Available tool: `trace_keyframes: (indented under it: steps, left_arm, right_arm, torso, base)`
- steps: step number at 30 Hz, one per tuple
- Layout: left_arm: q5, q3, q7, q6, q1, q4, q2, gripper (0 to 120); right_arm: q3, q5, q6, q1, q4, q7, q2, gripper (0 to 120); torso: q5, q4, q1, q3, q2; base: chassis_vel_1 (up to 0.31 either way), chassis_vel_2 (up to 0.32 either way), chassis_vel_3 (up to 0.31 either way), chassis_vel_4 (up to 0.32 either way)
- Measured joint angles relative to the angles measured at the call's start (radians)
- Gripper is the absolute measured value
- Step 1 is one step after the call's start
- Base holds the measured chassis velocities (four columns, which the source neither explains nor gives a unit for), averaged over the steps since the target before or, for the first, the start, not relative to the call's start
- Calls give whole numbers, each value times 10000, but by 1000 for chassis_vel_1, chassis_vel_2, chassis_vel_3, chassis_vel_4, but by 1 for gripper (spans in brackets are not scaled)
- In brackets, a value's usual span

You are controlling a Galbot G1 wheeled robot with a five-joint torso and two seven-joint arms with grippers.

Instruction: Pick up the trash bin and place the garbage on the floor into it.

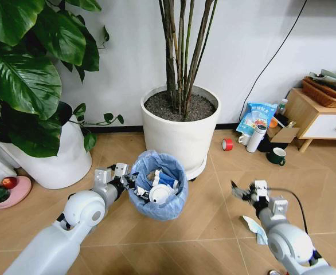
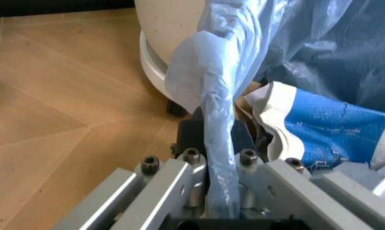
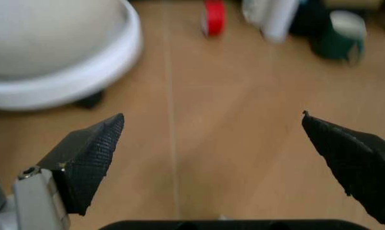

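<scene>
1. We see the trash bin (image 1: 158,186) on the floor (image 1: 202,229), just before the large white plant pot (image 1: 180,129), with garbage (image 1: 159,189) inside.
2. Our left gripper (image 1: 129,184) is clamped on the bin's blue-bagged rim.
3. Our right gripper (image 1: 243,192) hovers wide apart above bare floor, with a white scrap (image 1: 254,227) nearby.

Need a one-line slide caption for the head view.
Left gripper clamps the bag-lined trash bin rim beside the white plant pot; right gripper hangs open over bare floor.

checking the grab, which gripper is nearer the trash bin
Left. The left gripper is shut on the trash bin at its bag-lined rim; the right gripper hangs open, well off to the bin's right over bare floor.
</scene>
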Motion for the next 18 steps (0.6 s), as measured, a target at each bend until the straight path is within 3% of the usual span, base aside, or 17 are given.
trace_keyframes:
  steps: [12,18]
  left_arm:
    - [106,12,2,-10,189,-200,-135,0]
    - [83,-15,-4,-11,215,-259,-24,0]
  right_arm:
    - [361,241,-121,589,-3209,49,933,100]
    - [327,458,-78,872,-3914,-82,1251,100]
  torso:
    - [-3,1,0,0,0]
    - [-3,2,0,1,0]
  base:
    - [0,0,0,0]
    - [0,0,0,0]
